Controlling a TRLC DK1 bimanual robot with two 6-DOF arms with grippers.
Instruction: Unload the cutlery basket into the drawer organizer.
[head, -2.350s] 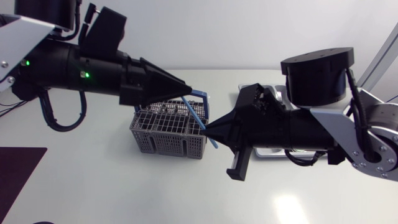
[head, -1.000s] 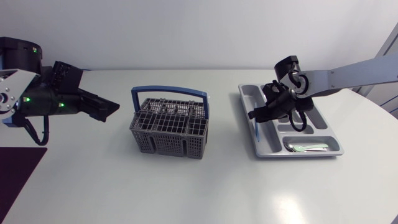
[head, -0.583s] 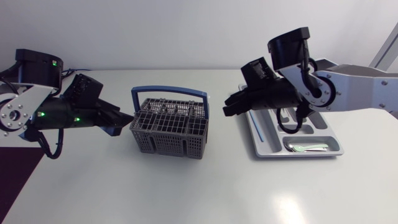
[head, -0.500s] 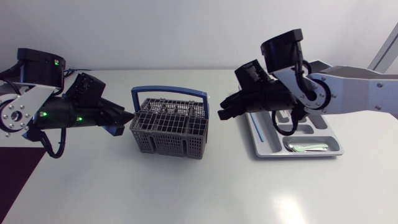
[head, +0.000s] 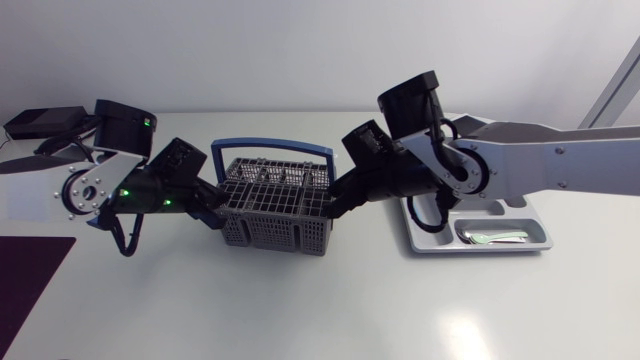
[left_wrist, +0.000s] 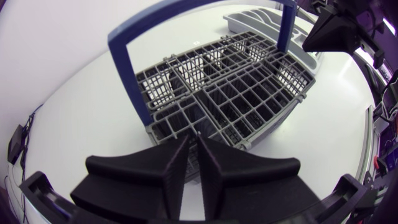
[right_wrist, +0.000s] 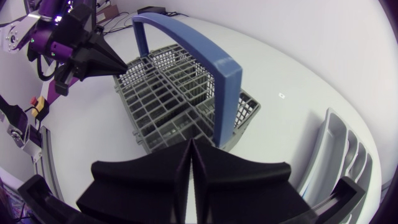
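Note:
The grey cutlery basket (head: 275, 212) with its blue handle (head: 272, 148) stands mid-table; I see no cutlery in its compartments (left_wrist: 236, 93). My left gripper (head: 222, 213) is shut and empty, its tip (left_wrist: 194, 138) right at the basket's left end. From the other side, my right gripper (head: 327, 207) is also shut on nothing, its tip (right_wrist: 191, 144) just short of the handle's post (right_wrist: 225, 99). The grey drawer organizer (head: 520, 243) lies at the right, partly hidden by the right arm. Spoons (head: 490, 237) rest in its front compartment.
A dark mat (head: 30, 270) covers the table's front left corner. A black device (head: 40, 122) lies at the back left. Bare white tabletop stretches in front of the basket and the organizer.
Both arms have swung in toward the basket from the table's sides, and both grippers have gone from open to shut. The right gripper has left the organizer.

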